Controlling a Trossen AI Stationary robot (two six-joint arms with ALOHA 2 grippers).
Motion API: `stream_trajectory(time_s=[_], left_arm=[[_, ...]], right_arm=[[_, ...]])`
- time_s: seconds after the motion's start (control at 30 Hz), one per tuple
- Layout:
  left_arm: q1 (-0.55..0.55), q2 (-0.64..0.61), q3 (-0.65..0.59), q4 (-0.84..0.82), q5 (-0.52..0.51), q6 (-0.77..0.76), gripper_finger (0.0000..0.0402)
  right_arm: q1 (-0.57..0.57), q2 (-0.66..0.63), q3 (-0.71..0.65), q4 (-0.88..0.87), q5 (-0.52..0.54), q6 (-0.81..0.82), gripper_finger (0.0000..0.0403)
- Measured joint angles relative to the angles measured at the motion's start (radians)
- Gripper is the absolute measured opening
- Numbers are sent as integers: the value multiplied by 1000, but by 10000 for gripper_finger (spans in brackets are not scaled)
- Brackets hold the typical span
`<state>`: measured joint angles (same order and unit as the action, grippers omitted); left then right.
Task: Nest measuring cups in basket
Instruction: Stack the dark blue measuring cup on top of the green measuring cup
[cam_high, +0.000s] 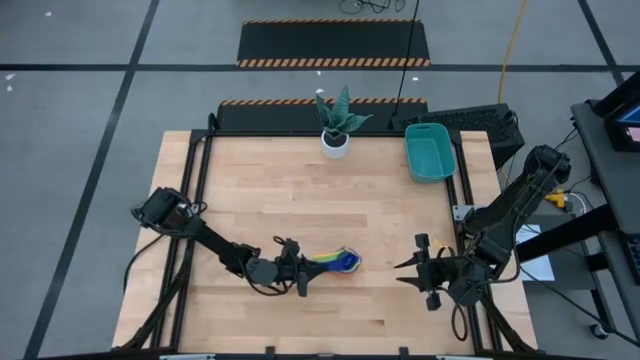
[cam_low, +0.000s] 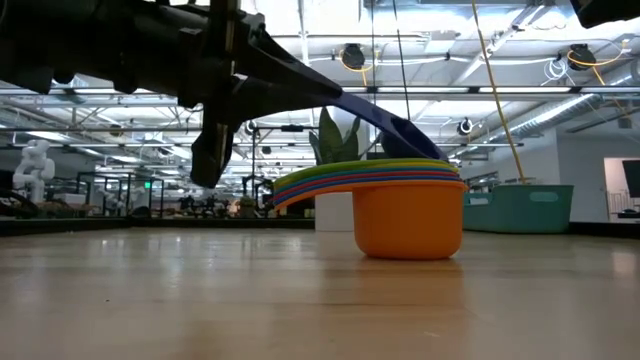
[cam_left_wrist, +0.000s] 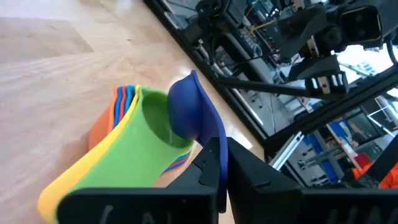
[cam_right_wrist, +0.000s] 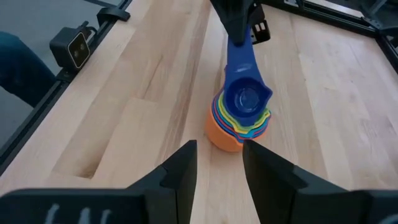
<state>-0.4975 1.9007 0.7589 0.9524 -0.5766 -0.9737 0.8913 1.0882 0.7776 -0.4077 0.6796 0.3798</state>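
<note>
While the stack of measuring cups (cam_low: 408, 210) sits on the bare wooden table (cam_high: 300, 190), near its middle and a little toward the front, the left gripper (cam_high: 303, 268) is pinched on the handle of the dark blue cup (cam_right_wrist: 247, 96). That cup is tilted, its bowl resting at the top of the stack and its handle rising back toward the left arm. In the low view the orange cup (cam_low: 409, 228) is the bottom one, standing flat on the wood, with the rims of the blue, green, yellow and red cups layered tight above it (the exact order of the thin coloured rims is hard to tell). In the left wrist view the green cup (cam_left_wrist: 124, 155) lies broad and close, the dark blue bowl standing on edge just above it, and the two dark fingers (cam_left_wrist: 249, 180) are pressed together on the blue handle.

Over at the right side of the table the right gripper (cam_high: 410, 268) hangs in the air toward the front, well apart from the stack and pointing toward it. Its fingers (cam_right_wrist: 177, 177) are spread with nothing between them; the right wrist view looks between them straight at the nested cups.

Near the far right corner of the table the teal basket (cam_high: 430, 152) stands, well away from the cups and from both grippers. A white pot with a plant (cam_high: 336, 125) stands at the far edge, near the middle, to the left of the basket
</note>
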Motion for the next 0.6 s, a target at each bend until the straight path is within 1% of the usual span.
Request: stream_trajectory(time_s=[0.07,0.3,0.37,0.5,0.6], left_arm=[[0,0,0,-1,-1,7,27],[6,0,0,-17,-8,68,116],[6,0,0,-17,-16,109,140],[6,-2,0,-11,-80,238,185],[7,-21,0,-12,-106,311,217]], right_arm=[[0,0,0,0,0,0,123],[0,0,0,0,0,1,123],[0,0,0,0,-1,3,123],[0,0,0,0,-2,5,123],[0,0,0,0,-3,13,123]])
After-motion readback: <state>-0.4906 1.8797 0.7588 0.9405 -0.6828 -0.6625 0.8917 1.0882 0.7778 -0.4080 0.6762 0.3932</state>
